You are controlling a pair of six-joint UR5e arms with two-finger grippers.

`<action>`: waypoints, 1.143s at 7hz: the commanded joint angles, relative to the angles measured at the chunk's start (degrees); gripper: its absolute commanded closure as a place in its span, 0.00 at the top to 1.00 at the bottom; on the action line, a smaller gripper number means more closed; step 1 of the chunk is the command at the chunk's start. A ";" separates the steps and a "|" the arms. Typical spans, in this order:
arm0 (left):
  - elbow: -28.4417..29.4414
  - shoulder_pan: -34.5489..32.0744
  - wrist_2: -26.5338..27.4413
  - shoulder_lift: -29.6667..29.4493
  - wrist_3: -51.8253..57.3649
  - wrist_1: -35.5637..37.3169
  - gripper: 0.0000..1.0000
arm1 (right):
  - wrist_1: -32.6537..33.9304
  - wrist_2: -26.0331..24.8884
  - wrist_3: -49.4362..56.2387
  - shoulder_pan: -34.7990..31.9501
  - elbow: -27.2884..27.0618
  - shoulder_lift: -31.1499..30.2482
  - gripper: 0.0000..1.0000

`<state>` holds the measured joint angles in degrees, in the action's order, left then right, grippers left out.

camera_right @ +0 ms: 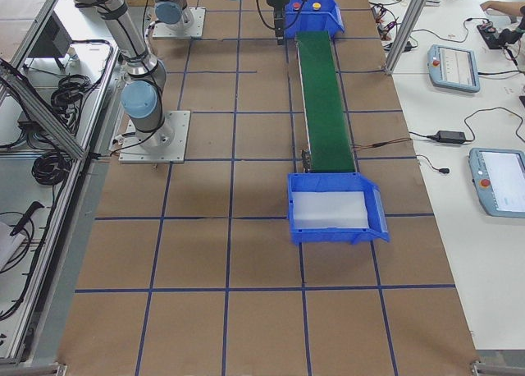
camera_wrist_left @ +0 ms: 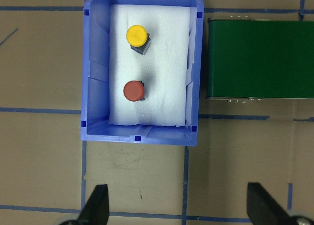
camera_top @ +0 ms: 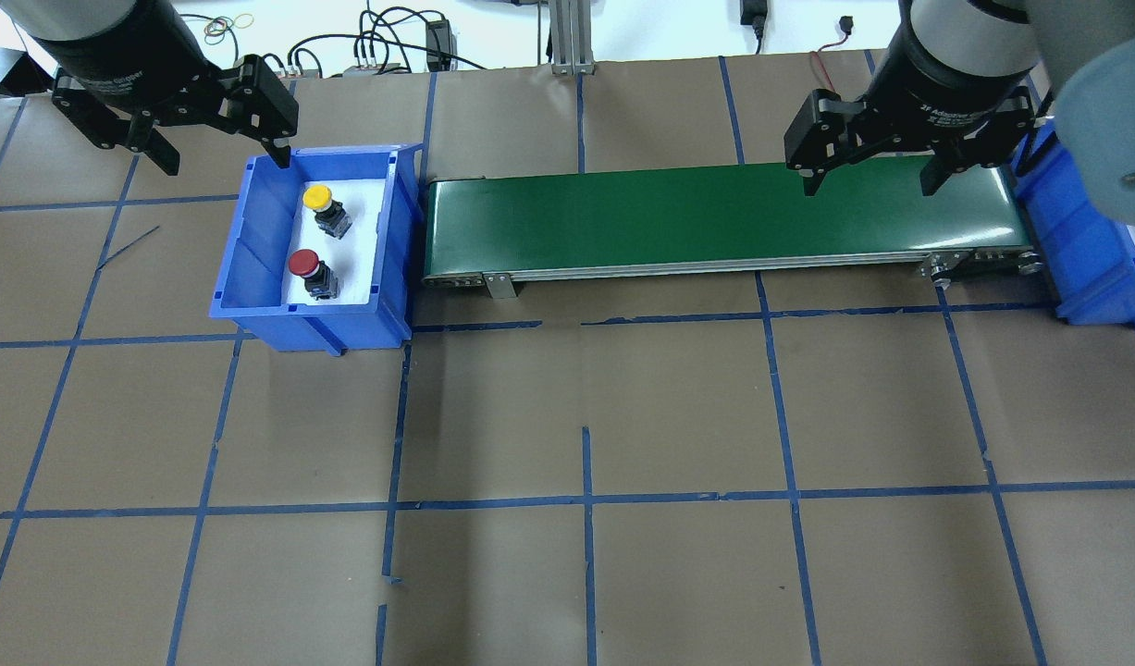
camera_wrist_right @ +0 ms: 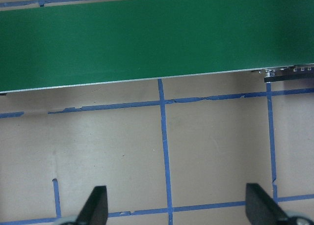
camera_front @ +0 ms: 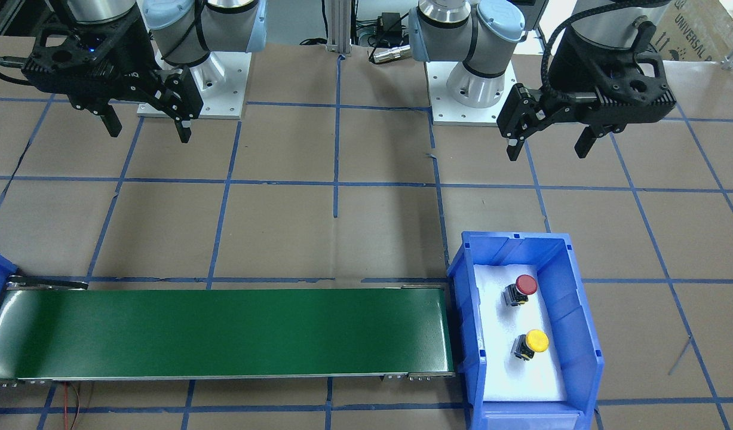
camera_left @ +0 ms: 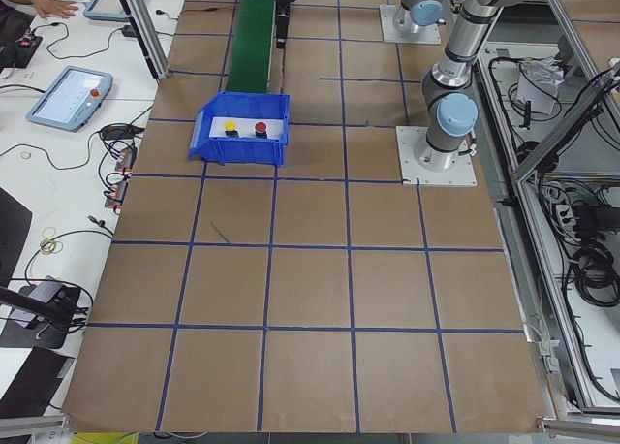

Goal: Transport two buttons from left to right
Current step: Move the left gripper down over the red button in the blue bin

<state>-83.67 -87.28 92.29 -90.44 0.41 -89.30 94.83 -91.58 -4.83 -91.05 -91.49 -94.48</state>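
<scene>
As far as the pictures showed, none of the transport had been done. The red button (camera_front: 525,286) and the yellow button (camera_front: 536,341) both sat on the white foam liner (camera_front: 497,358) inside the blue bin (camera_front: 572,310) at the robot's left end of the green conveyor belt (camera_front: 223,331). They were a little apart from each other, and each leaned on its black body with the cap uppermost. Nothing rested on the belt. In the exterior right view, the second blue bin (camera_right: 377,213) at the belt's right end held only its own white lining, so no button had arrived there. The left gripper (camera_front: 546,152) hung above the table on the robot's side of the left bin. Its fingers were spread wide and held nothing, and the left wrist view looked straight down on both buttons between them. The right gripper (camera_front: 149,134) hovered near the belt's right end, its fingers just as wide apart and likewise empty. Both picks, both trips along the belt and both placements into the right-hand bin appeared to remain. The first step was probably for the left gripper to descend into the bin onto one of the caps, and the red one lay nearer the robot.
</scene>
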 commanded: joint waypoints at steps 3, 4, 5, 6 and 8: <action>0.09 0.00 -0.01 0.00 0.12 0.09 1.00 | 0.00 0.00 0.00 -0.01 0.00 0.00 1.00; -0.26 0.18 0.08 0.00 0.29 0.09 1.00 | 0.00 0.00 0.00 -0.01 -0.09 0.00 1.00; -0.87 0.35 0.43 -0.87 3.86 0.70 1.00 | 0.00 0.00 0.00 -0.01 -0.09 0.00 1.00; -2.36 1.14 0.52 -3.83 4.86 2.53 1.00 | 0.00 0.00 0.00 -0.01 -0.09 0.00 1.00; -5.26 2.72 0.60 -11.93 5.82 12.72 1.00 | 0.00 0.00 0.00 -0.01 -0.09 0.00 1.00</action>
<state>-87.22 -85.72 92.78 -98.82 5.26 -81.04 94.83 -91.58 -4.83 -91.05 -91.58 -94.48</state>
